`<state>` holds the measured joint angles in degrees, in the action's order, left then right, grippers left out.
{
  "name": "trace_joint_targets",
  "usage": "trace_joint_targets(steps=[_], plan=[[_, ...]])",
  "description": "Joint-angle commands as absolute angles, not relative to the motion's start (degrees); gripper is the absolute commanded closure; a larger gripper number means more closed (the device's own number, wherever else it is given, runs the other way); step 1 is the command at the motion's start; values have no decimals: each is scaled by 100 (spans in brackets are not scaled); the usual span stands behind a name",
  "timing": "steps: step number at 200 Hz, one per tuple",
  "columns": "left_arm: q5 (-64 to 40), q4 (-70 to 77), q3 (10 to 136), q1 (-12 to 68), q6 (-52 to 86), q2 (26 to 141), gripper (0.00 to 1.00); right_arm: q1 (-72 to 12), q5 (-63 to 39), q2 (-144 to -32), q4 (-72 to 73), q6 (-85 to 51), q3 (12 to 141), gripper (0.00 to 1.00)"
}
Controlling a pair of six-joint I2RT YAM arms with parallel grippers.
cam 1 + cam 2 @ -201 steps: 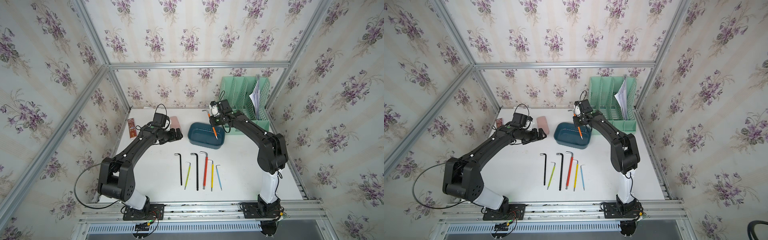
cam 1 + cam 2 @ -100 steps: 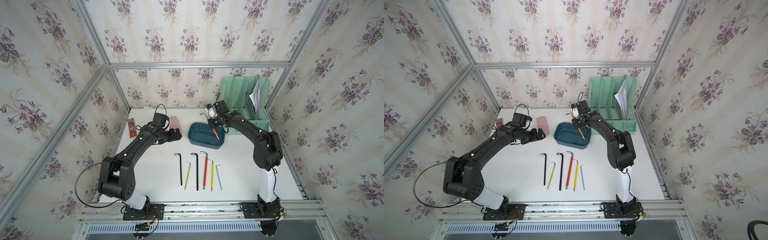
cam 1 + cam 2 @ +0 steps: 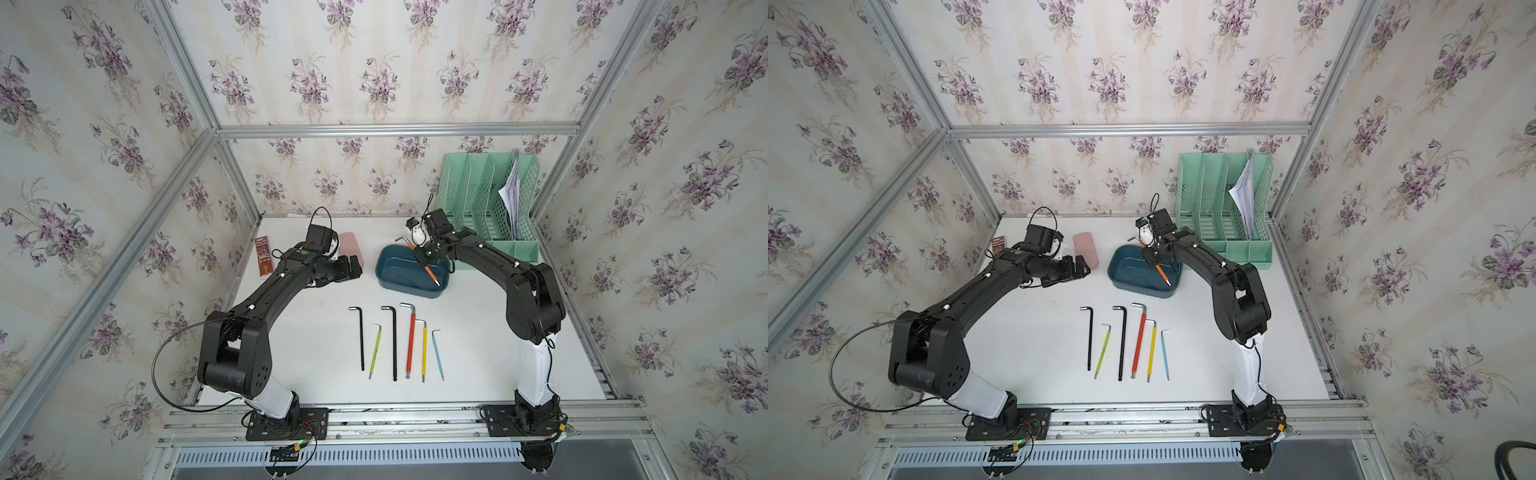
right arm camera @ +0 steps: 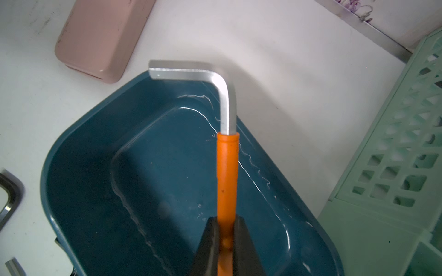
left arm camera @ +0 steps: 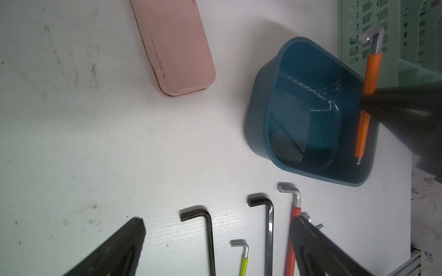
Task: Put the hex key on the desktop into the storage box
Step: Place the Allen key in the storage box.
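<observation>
An orange-sleeved hex key (image 4: 227, 172) is clamped between the fingers of my right gripper (image 4: 226, 229), which is shut on its sleeve. It slants over the dark teal storage box (image 3: 411, 291), its bent silver end past the far rim and its long tip (image 5: 358, 162) inside the box near a wall. In both top views the gripper (image 3: 428, 257) (image 3: 1156, 257) hangs above the box (image 3: 1133, 286). Several more hex keys lie in a row on the desktop (image 3: 316, 332), among them a red one (image 3: 410, 340). My left gripper (image 5: 217, 222) is open and holds nothing, left of the box (image 5: 256, 119).
A pink case (image 3: 351, 249) lies behind my left gripper (image 3: 353, 268). The mint-green file organiser (image 3: 486, 208) with papers stands at the back right, close to the box. A small brown card (image 3: 264, 255) lies at the left edge. Aluminium rails frame the desktop.
My right gripper has come down and slightly forward over the box, and the orange hex key now slants less steeply with its tip in the box. The left arm has not moved.
</observation>
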<state>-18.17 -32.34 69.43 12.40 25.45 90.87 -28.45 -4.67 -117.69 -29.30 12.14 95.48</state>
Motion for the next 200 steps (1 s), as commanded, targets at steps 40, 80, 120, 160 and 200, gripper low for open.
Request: trace_joint_targets(steps=[40,80,120,160,200], plan=[[-1784,-3193,7025,1241,2584,9200,1,-3010,-132,-11729,-2687,1437,9298,100],[-1876,-3276,7099,1245,2632,9270,1,-3036,-60,-11812,-2676,1366,9211,100],[-1828,-3237,7007,1241,2615,9127,1,-3041,57,-11839,-2685,1268,9153,91],[-1869,-3235,6990,1246,2653,9202,1,-3040,119,-11810,-2605,1153,9021,70],[-1884,-3097,6864,1241,2720,9068,1,-3268,197,-11514,-2392,1008,8780,58]])
